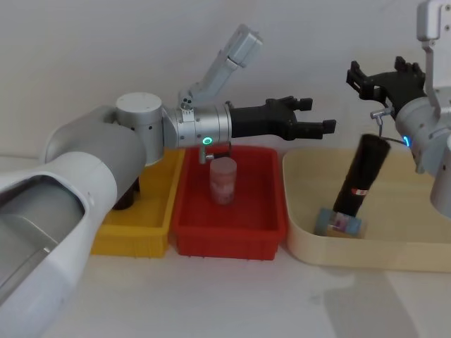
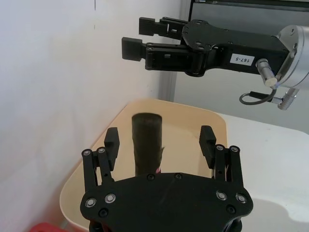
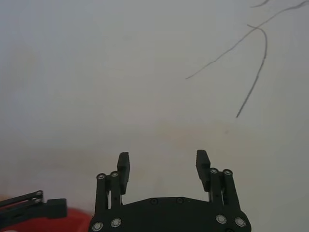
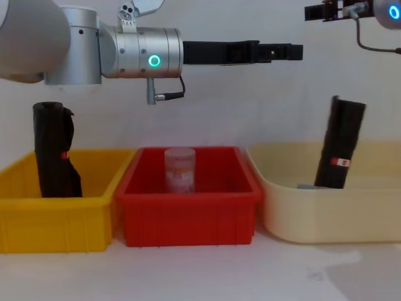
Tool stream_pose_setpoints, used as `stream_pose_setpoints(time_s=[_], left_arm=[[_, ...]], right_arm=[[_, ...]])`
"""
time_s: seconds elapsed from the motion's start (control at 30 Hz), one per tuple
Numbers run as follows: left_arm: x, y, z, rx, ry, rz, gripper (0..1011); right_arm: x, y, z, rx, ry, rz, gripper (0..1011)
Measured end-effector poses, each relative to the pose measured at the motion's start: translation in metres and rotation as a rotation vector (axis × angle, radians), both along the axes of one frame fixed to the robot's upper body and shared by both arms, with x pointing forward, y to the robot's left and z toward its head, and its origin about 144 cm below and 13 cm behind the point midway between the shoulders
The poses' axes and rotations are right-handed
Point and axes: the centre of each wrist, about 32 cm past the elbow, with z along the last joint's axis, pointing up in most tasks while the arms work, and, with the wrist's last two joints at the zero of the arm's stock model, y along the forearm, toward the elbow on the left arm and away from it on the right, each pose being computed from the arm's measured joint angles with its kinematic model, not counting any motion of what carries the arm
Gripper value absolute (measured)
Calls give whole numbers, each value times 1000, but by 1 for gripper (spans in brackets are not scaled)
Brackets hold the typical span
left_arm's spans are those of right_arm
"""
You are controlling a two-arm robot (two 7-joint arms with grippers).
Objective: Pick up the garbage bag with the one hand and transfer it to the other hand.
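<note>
The garbage bag (image 1: 360, 176) is a smooth black roll with a small red-and-white label. It stands tilted in the beige tub (image 1: 303, 232), also seen in the chest view (image 4: 340, 143), and nothing holds it. My left gripper (image 1: 316, 115), on the arm with the green ring, hangs open above the red bin's right end, pointing toward the bag. In the left wrist view that gripper (image 2: 160, 140) frames the garbage bag (image 2: 146, 140) farther off. My right gripper (image 1: 378, 70), on the blue-ring arm, is open above and behind the bag's top; its fingers (image 3: 123, 164) stand apart.
A red bin (image 1: 229, 236) in the middle holds a small clear jar (image 1: 223, 180). The yellow bin (image 4: 56, 219) on the left holds a second, lumpy black roll (image 4: 55, 150). A small bluish object (image 1: 340, 222) lies at the bag's base.
</note>
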Motion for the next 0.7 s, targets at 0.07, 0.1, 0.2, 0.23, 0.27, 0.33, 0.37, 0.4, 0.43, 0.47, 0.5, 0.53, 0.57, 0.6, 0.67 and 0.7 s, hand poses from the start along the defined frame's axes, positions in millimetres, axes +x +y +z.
stream_pose_setpoints(time_s=[0.07, 0.1, 0.2, 0.23, 0.27, 0.33, 0.37, 0.4, 0.43, 0.47, 0.5, 0.53, 0.57, 0.6, 0.67, 0.7], left_arm=[[0, 0, 0, 0, 0, 0, 1001], [0, 0, 0, 0, 0, 0, 1001], [0, 0, 0, 0, 0, 0, 1001], [0, 0, 0, 0, 0, 0, 1001], [0, 0, 0, 0, 0, 0, 1001], [0, 0, 0, 0, 0, 0, 1001], [0, 0, 0, 0, 0, 0, 1001], [0, 0, 0, 0, 0, 0, 1001], [0, 0, 0, 0, 0, 0, 1001], [0, 0, 0, 0, 0, 0, 1001], [0, 0, 0, 0, 0, 0, 1001], [0, 0, 0, 0, 0, 0, 1001], [0, 0, 0, 0, 0, 0, 1001], [0, 0, 0, 0, 0, 0, 1001], [0, 0, 0, 0, 0, 0, 1001], [0, 0, 0, 0, 0, 0, 1001]], right_arm=[[0, -1, 0, -2, -1, -5, 888], [0, -1, 0, -3, -2, -10, 900], [1, -2, 0, -6, -4, -17, 994], [1, -3, 0, -7, -4, -19, 1001], [1, -3, 0, -7, -5, -21, 1002], [1, -3, 0, -8, -6, -25, 999], [1, -4, 0, -9, -6, -27, 1000], [1, -4, 0, -9, -7, -28, 1000], [1, -4, 0, -10, -7, -28, 1000], [2, -4, 0, -10, -7, -30, 1000], [2, -4, 0, -11, -8, -31, 1000], [2, -5, 0, -11, -8, -32, 1000], [2, -5, 0, -12, -8, -32, 1000], [2, -5, 0, -12, -8, -34, 999], [2, -5, 0, -12, -9, -36, 1000], [2, -5, 0, -12, -9, -36, 1000]])
